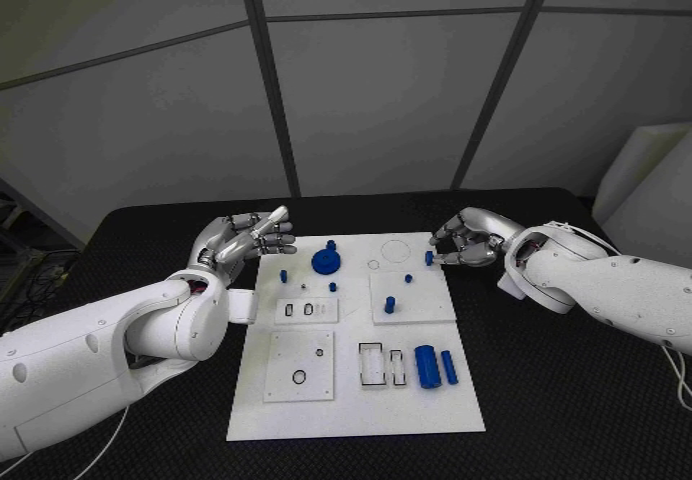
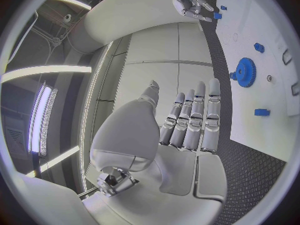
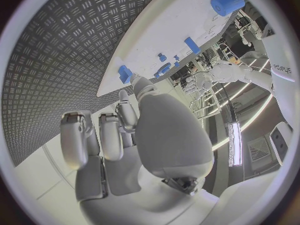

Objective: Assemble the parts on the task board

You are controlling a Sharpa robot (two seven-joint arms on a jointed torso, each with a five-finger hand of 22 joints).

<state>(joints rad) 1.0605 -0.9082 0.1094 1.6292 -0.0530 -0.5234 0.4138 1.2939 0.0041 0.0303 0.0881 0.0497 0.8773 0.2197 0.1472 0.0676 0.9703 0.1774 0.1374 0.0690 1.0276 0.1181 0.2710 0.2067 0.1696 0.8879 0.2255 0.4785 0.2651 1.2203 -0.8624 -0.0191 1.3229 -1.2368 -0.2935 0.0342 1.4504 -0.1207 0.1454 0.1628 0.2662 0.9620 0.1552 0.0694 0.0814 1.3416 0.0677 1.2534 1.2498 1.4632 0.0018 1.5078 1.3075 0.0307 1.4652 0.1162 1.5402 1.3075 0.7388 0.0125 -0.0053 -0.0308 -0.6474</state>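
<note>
The white task board (image 1: 353, 400) lies mid-table. A blue gear (image 1: 327, 262) stands near its far edge, with small blue pegs (image 1: 408, 279) around it. A thick blue cylinder (image 1: 427, 366) and a slimmer one (image 1: 449, 367) lie lower right. My left hand (image 1: 248, 238) hovers off the board's far left corner, fingers straight and side by side, holding nothing; the gear (image 2: 245, 72) is beside its fingertips (image 2: 203, 92). My right hand (image 1: 469, 240) hangs at the far right corner, fingers loosely curled, empty. A short blue peg (image 1: 430, 258) is just by it, against the thumb tip (image 3: 139, 82) in the right wrist view.
Raised white sub-plates (image 1: 300, 366) with slots and holes sit on the board. Black textured tabletop (image 1: 562, 400) surrounds it on all sides. A grey panelled wall (image 1: 375, 90) stands behind the table, and a white panel (image 1: 642, 170) leans at the far right.
</note>
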